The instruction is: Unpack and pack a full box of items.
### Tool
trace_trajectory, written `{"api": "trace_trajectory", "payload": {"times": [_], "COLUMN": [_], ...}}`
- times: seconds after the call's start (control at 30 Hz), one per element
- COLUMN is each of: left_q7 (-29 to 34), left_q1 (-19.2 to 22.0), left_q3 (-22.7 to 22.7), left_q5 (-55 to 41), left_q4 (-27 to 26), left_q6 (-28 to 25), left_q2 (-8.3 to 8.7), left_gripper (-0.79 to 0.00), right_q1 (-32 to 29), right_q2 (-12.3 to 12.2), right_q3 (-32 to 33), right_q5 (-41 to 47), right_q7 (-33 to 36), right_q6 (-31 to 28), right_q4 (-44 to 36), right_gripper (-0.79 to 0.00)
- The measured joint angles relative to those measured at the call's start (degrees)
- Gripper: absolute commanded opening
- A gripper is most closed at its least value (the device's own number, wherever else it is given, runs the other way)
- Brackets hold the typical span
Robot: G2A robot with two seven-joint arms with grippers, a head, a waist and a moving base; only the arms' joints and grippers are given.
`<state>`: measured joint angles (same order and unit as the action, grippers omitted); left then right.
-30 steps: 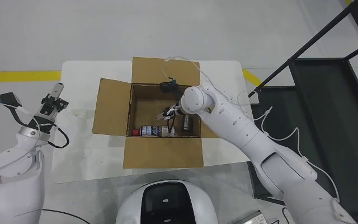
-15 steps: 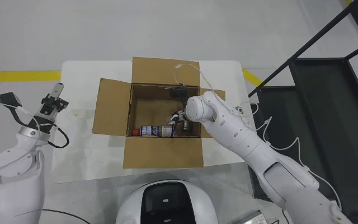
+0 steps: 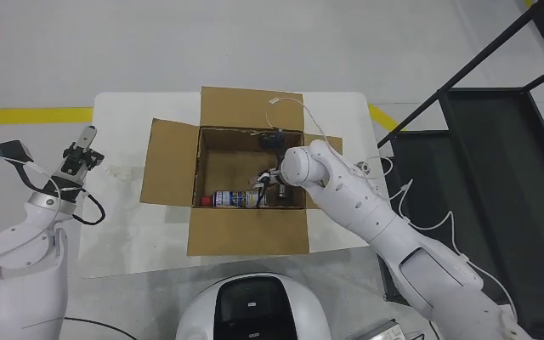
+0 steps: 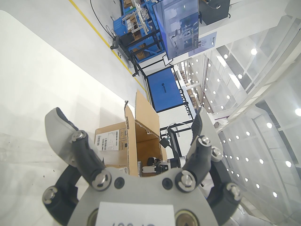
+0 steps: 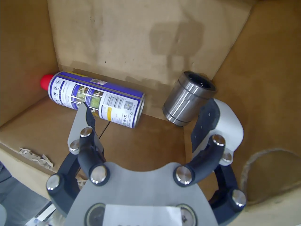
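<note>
**Top view.**
- Box (image 3: pixel 170 174): flaps open, sits on table (image 3: pixel 127 110).
- R pincer (image 3: pixel 265 183): down inside box.
- Can (image 3: pixel 234 198): on its side, just off the pincer's tips.
- L pincer (image 3: pixel 85 140): well apart from box, over table.

**Left wrist view.**
- L pincer (image 4: pixel 128 116): fingers spread wide, nothing between.
- Box (image 4: pixel 145 128): ahead of it, well off.
- Table (image 4: pixel 47 71): runs on ahead of the pincer to the box.

**Right wrist view.**
- R pincer (image 5: pixel 147 105): wide, empty, still well above box (image 5: pixel 141 24) floor.
- Can (image 5: pixel 94 95): ahead of one fingertip, along the wall, red cap pointing away from pincer's centre.
- Bushing (image 5: pixel 188 97): steel, tilted, in the corner just ahead of the other finger. Contact w/ pad: cannot tell.

**Step (judged).** Unpack phase, approx. the last two items, and one needs picking.

**Doing it well (judged).**
- Jaws straddle the gap btwn both items, so commit to one.
- Bushing is nearer: shift sideways till it centres btwn pads.
- Grip across its round side, low on the body.
- Smooth steel is prob. heavy and slippy, so close firmly before lifting.
- Corner leaves little room for the outer finger, so mind the wall.
- Lift straight up, clear of flaps.
</note>
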<state>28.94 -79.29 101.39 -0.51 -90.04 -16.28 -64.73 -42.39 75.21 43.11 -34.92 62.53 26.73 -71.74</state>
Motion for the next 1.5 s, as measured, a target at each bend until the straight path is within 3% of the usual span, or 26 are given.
{"api": "trace_trajectory", "payload": {"times": [0.53,1.0,1.1,1.17,1.4,1.5], "left_q7": [0.0,0.0,0.0,0.0,0.0,0.0], "left_q1": [0.0,0.0,0.0,0.0,0.0,0.0], "left_q3": [0.0,0.0,0.0,0.0,0.0,0.0], "left_q5": [0.0,0.0,0.0,0.0,0.0,0.0], "left_q4": [0.0,0.0,0.0,0.0,0.0,0.0], "left_q6": [0.0,0.0,0.0,0.0,0.0,0.0], "left_q2": [0.0,0.0,0.0,0.0,0.0,0.0], "left_gripper": [0.0,0.0,0.0,0.0,0.0,0.0], "right_q1": [1.93,3.02,3.4,3.68,3.93,3.73], "right_q2": [3.56,5.94,6.59,7.02,8.02,8.26], "right_q3": [-5.24,-7.04,-7.21,-7.26,-7.15,-6.98], "right_q5": [-3.14,-4.2,-3.69,-3.35,-2.65,-2.72], "right_q7": [-3.28,-5.73,-6.42,-6.99,-8.07,-8.49], "right_q6": [12.74,14.68,14.42,14.1,13.25,13.25], "right_q4": [5.22,10.67,12.11,13.13,15.95,16.5], "right_gripper": [0.0,-0.006,-0.209,-0.391,-0.437,-0.409]}}
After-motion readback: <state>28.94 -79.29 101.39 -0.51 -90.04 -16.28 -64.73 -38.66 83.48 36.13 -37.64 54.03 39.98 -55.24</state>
